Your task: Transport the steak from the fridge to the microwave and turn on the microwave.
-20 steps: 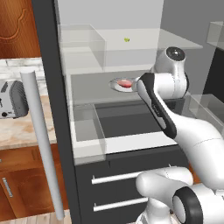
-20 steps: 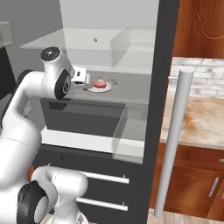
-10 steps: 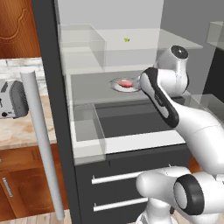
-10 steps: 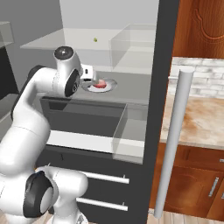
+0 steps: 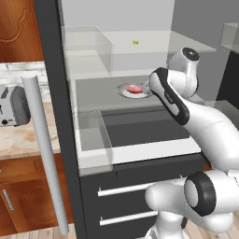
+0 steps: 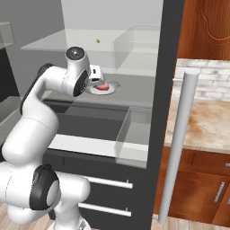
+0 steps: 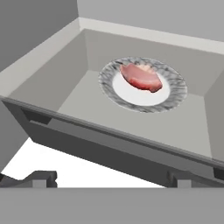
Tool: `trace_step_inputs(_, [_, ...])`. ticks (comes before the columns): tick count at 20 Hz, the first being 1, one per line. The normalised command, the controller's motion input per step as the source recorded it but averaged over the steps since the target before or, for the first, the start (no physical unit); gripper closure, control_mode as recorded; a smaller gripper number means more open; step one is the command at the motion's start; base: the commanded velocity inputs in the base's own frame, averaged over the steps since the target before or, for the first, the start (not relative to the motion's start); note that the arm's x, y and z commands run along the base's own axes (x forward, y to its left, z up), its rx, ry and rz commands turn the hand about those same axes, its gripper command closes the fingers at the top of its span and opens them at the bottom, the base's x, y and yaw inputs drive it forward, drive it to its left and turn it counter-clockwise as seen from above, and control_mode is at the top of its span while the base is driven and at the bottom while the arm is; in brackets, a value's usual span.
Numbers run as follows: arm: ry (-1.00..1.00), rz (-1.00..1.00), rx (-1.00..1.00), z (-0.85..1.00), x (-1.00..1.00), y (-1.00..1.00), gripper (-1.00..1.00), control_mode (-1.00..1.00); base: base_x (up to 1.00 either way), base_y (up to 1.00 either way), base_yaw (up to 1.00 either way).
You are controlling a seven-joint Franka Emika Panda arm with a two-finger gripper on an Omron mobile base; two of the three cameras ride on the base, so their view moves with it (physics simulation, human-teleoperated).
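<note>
Inside the open fridge (image 5: 56, 70), on the grey middle shelf (image 5: 98, 95): the steak (image 5: 134, 88), pinkish-red, lying flat on a round white plate (image 5: 125, 90) with a mottled grey rim. Seen again from the right base camera as a red patch (image 6: 103, 87) on the same plate (image 6: 112, 88), just beyond the white arm's wrist (image 6: 77, 78). From the hand camera, steak (image 7: 141, 77) toward the far side of the plate (image 7: 131, 96), well apart from the two dark finger tips (image 7: 38, 179) low in that view. Claw (image 7: 109, 180) aimed at the shelf from the near side, short of the plate; tips far apart, so apparently spread, nothing between them, though barely visible. Below the shelf, a clear bin (image 5: 93, 135) and dark drawer fronts with silver pulls (image 5: 123, 189). Long silver bar handle (image 5: 44, 154) standing at the near left. Toaster (image 5: 14, 105) on the marbled desk (image 5: 23, 140) at far left.
</note>
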Motion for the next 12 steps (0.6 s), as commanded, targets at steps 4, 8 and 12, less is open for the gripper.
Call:
trace_step_inputs(4, [0.0, 0.0, -0.02, -0.18, 0.06, 0.02, -1.0, -1.0, 0.0, 0.0, 0.0])
trace_step_inputs(8, [0.0, 0.0, 0.0, -0.22, 0.1, 0.01, -1.0, -1.0, 0.0, 0.0, 0.0])
trace_step_inputs(12, [0.0, 0.0, -0.01, -0.2, 0.19, 0.0, -1.0, -1.0, 0.0, 0.0, 0.0])
